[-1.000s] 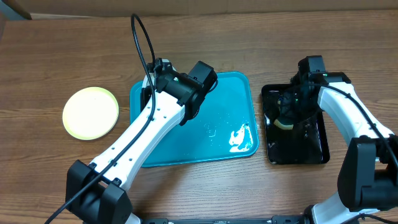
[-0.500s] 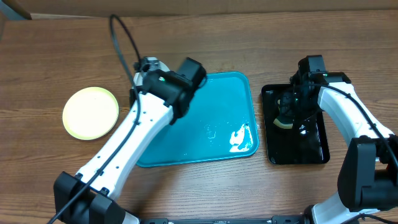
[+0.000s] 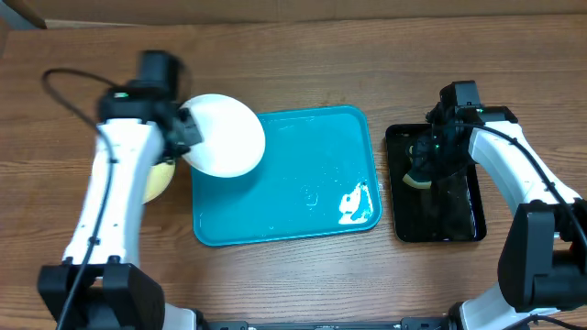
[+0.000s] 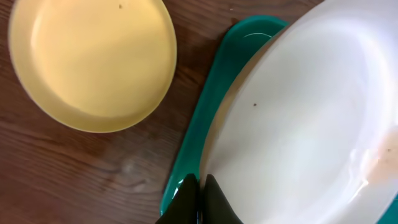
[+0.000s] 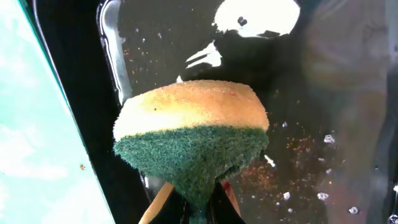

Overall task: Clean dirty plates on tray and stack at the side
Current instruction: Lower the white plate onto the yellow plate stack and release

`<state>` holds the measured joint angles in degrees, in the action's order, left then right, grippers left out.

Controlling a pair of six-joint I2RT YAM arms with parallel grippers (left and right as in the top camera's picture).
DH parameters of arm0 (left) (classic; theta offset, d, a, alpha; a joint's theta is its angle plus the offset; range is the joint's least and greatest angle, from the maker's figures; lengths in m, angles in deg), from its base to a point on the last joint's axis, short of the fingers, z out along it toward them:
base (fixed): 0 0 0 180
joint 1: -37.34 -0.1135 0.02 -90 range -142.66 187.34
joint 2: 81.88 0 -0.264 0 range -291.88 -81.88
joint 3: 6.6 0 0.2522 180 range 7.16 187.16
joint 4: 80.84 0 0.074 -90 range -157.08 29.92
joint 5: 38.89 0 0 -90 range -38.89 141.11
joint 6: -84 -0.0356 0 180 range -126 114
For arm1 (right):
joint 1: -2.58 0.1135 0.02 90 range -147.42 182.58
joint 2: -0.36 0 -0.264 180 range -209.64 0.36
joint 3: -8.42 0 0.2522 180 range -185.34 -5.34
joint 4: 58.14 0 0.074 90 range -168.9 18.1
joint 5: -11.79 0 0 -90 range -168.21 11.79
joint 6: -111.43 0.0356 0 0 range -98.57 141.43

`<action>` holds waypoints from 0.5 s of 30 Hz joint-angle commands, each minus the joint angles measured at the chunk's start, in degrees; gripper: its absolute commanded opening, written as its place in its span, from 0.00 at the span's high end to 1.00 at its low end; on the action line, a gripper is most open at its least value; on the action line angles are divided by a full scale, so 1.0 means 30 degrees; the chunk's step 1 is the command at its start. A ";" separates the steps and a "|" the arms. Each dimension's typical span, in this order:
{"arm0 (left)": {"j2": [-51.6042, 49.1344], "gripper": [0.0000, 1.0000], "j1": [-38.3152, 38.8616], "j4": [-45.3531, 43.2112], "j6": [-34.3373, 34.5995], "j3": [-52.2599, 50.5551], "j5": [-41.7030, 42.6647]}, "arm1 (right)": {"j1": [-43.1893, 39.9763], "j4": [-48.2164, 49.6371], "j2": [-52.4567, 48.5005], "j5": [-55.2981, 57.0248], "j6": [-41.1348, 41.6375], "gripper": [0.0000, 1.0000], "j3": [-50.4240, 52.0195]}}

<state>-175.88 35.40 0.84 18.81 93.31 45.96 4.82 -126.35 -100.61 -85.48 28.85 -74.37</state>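
My left gripper point(image 3: 186, 130) is shut on the rim of a white plate point(image 3: 225, 135) and holds it over the left edge of the turquoise tray point(image 3: 312, 147). In the left wrist view the jaws point(image 4: 200, 186) pinch the white plate point(image 4: 311, 118) above the tray rim point(image 4: 205, 124). A pale yellow-green plate point(image 4: 93, 62) lies on the table to the left, mostly hidden under the arm in the overhead view point(image 3: 160, 179). My right gripper point(image 3: 425, 170) is shut on a yellow-and-green sponge point(image 5: 189, 137) over the black tray point(image 3: 438, 220).
Light glares off a wet patch at the turquoise tray's lower right corner. The black tray point(image 5: 323, 93) is wet with crumbs. The wooden table point(image 3: 303, 275) lies all around; a cardboard wall runs along the back edge.
My left arm has swung left from over the turquoise tray, carrying the white plate to the tray's left edge beside the yellow-green plate. The right arm has stayed put.
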 commanded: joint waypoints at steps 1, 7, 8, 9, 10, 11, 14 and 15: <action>0.0619 0.96 -0.2754 -0.0066 -0.3257 -0.0058 0.5603 | 0.0007 0.0102 0.0780 -0.0175 -0.0153 0.96 0.0022; 0.0576 0.96 -0.6666 -0.0357 -0.3781 -0.0393 0.6317 | 0.0007 0.0051 0.0780 -0.0175 -0.0153 0.96 0.0022; 0.0576 0.96 -0.7278 -0.0510 -0.3861 -0.0576 0.6317 | 0.0007 0.0044 0.0780 -0.0175 -0.0153 0.96 0.0022; 0.0576 0.96 -0.7715 -0.0641 -0.3861 -0.0729 0.6317 | 0.0007 0.0044 0.0780 -0.0175 -0.0153 0.96 0.0022; 0.0576 0.96 -0.8225 -0.0823 -0.3854 -0.0947 0.6280 | 0.0007 0.0044 0.0780 -0.0182 -0.0153 0.96 0.0022; 0.0576 0.96 -0.8648 -0.1027 -0.3847 -0.1158 0.6251 | 0.0007 0.0044 0.0780 -0.0175 -0.0153 0.96 0.0022; 0.0576 0.96 -1.0120 -0.1858 -0.3490 -0.2040 0.6229 | 0.0007 0.0029 0.0780 -0.0182 -0.0153 0.96 0.0022; 0.0576 0.96 -1.0513 -0.2193 -0.3395 -0.2324 0.6222 | 0.0007 0.0029 0.0780 -0.0182 -0.0153 0.96 0.0022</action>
<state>-175.84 6.90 -4.31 8.98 88.58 62.77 4.82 -126.53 -100.61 -85.48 28.85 -74.35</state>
